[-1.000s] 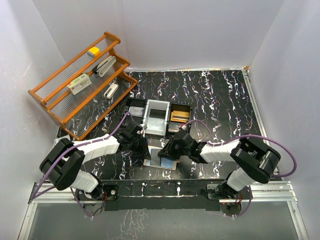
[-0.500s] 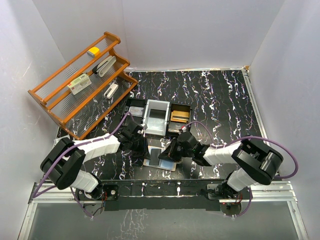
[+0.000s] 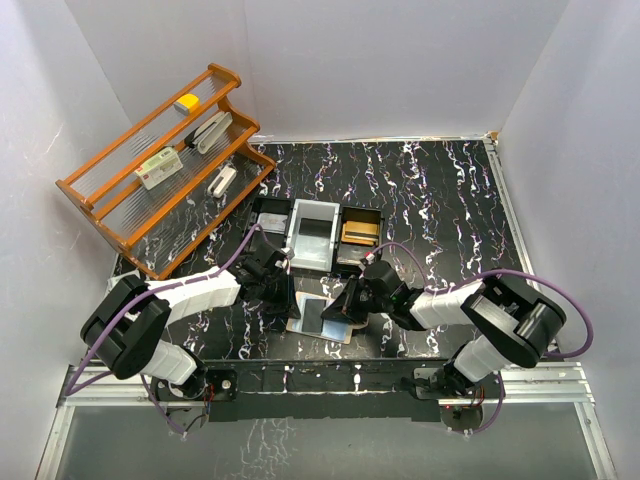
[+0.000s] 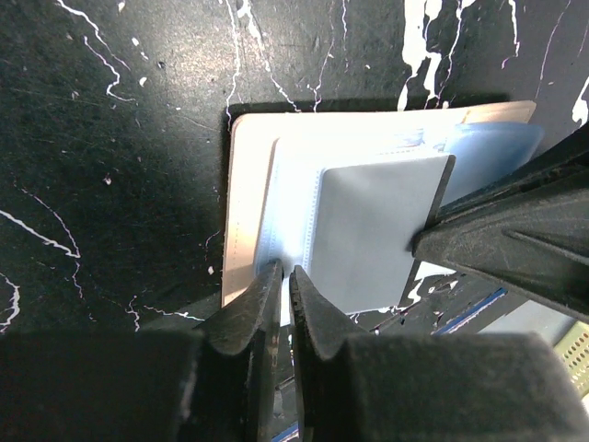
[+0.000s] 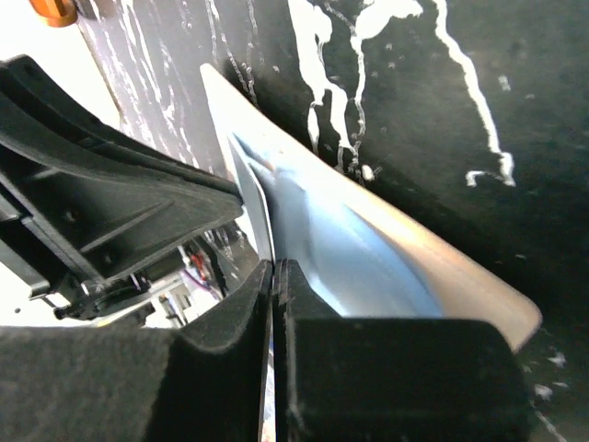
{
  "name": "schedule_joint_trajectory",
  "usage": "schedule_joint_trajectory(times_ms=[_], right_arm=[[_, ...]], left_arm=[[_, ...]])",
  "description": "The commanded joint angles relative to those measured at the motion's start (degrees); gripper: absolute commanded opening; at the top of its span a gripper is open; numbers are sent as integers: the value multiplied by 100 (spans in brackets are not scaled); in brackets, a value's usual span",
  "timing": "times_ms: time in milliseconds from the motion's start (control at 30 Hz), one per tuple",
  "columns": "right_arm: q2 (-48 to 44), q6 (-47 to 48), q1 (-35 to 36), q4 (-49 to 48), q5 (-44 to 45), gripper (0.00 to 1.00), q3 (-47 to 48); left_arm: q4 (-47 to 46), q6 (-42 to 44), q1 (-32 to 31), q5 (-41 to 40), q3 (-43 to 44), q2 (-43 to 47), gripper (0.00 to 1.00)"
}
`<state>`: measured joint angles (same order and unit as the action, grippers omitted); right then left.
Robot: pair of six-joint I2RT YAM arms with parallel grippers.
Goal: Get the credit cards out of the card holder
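Orange wooden rack (image 3: 140, 129) at far left, three-compartment tray (image 3: 297, 228) mid-table, black marbled tabletop (image 3: 440, 200).

We see a black marbled table (image 3: 430, 200) carrying an orange rack (image 3: 225, 80), a three-part tray (image 3: 296, 232) and an open card holder (image 3: 312, 318).

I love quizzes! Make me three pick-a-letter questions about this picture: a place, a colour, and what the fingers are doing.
1. Where is the wallet? A on the table, between tray and arms; B inside the tray; C up in the air.
2. What colour are the cards in the tray? A green; B pink; C orange-brown.
3. The right fingers are: A wide open; B shut on a card; C touching nothing.
Answers: 1 A, it lies open on the table; 2 C, seen in the right compartment; 3 B, they pinch the card's edge.
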<state>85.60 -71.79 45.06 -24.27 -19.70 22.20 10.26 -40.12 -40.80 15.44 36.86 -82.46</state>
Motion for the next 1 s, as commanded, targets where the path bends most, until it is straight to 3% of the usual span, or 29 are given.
schedule_joint_trajectory(times_ms=[0, 500, 800, 967], right_arm=[[-101, 220, -177, -122, -357, 1, -137], [154, 200, -255, -344, -602, 11, -1], [8, 401, -252, 63, -500, 7, 91], [189, 249, -246, -166, -513, 13, 145]], left_arm=[[425, 92, -50, -343, -135, -114, 8], [233, 36, -45, -143, -169, -201, 8], [281, 22, -45, -183, -160, -173, 8], [213, 29, -47, -105, -131, -161, 8]])
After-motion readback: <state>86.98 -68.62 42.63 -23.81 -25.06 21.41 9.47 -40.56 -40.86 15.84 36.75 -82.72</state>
